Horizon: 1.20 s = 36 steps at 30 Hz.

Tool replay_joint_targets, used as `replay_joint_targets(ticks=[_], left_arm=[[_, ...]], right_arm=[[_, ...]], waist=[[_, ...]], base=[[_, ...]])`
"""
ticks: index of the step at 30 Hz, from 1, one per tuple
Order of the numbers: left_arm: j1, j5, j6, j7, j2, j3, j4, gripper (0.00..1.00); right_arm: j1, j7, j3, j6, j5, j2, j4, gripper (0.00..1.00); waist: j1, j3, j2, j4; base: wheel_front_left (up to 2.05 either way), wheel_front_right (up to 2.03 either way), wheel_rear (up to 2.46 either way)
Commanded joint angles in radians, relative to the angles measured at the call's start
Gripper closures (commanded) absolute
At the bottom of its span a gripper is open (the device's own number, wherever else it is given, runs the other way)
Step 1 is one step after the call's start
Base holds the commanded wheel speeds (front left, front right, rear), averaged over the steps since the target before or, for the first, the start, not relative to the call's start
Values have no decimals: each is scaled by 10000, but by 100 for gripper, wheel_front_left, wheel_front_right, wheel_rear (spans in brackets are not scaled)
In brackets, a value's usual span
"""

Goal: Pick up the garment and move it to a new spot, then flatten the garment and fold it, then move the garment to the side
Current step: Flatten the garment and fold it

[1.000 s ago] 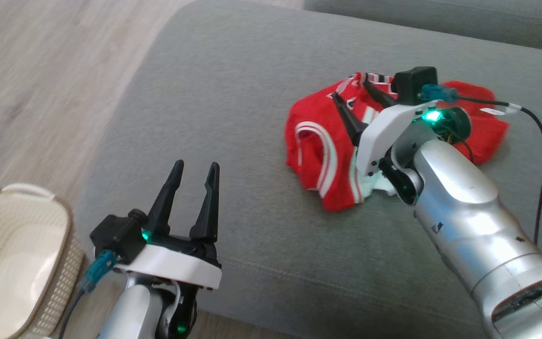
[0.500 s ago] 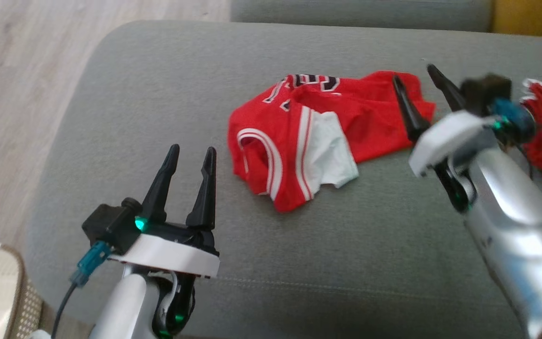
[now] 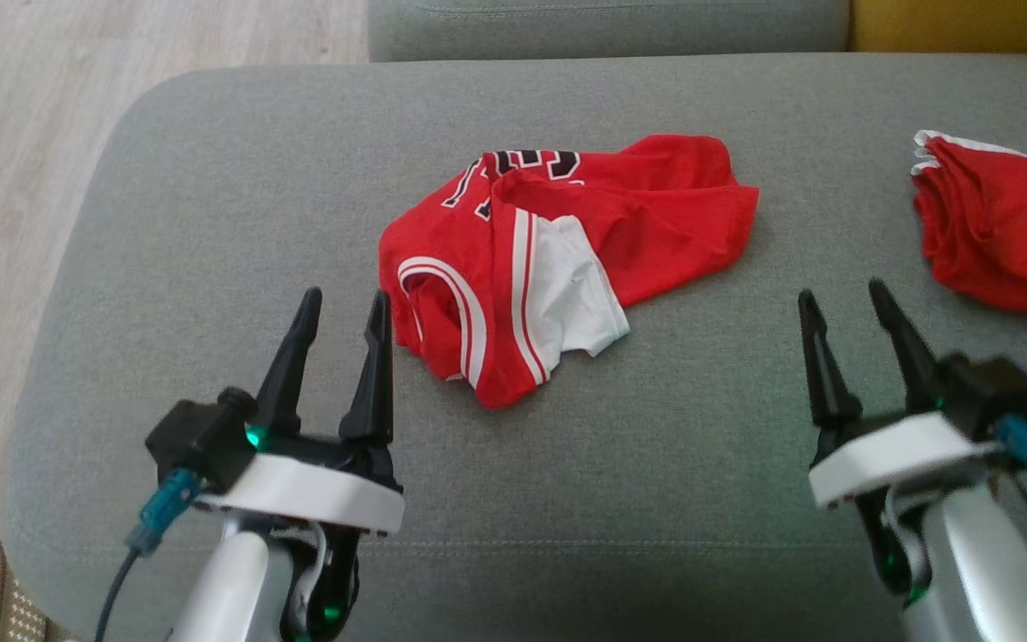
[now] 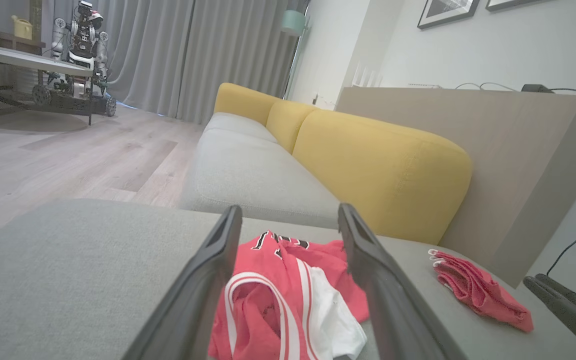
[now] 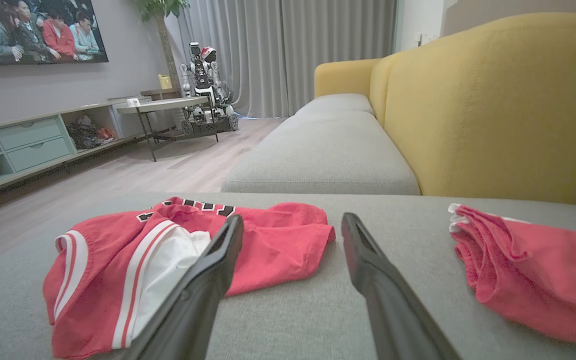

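From the head, the crumpled red garment (image 3: pixel 558 267) lies mid-cushion on the grey sofa (image 3: pixel 210 223), its black lettering half folded under, another red cloth (image 3: pixel 1004 232) cut off at right. The left pincer (image 3: pixel 344 294) and right pincer (image 3: pixel 842 292) flank it, wide and empty, fingers (image 3: pixel 286 366) forward. Each wrist view's own fingers hide part of the garment.

A grey sofa cushion (image 3: pixel 210 178) carries a crumpled red jersey (image 3: pixel 647 223) and, well apart, another red garment (image 3: pixel 1004 241).
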Motion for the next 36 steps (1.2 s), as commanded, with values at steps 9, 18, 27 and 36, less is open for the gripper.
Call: replay_joint_targets(ticks=[9,18,27,36], left_arm=[[-159,23,185,-51,20,293,-104,0],[-1203,400,-179,-51,20,-1037,445,0],[-3415,1290,229,-51,20,-3234,3742,0],[-5228,1309,1148,-51,20,-4264,6852,0]], right_arm=[[362,-91,126,-2,-328,329,-829,0],[48,-91,-10,-2,-289,239,-980,0],[-410,-91,-71,-2,-175,202,-992,0],[-715,-91,-277,-2,78,306,-891,0]], waist=[[0,205,0,-157],[0,883,0,-573],[0,1764,0,-1485],[0,2230,0,-2237]], base=[[0,0,0],[0,0,0],[0,0,0],[0,0,0]])
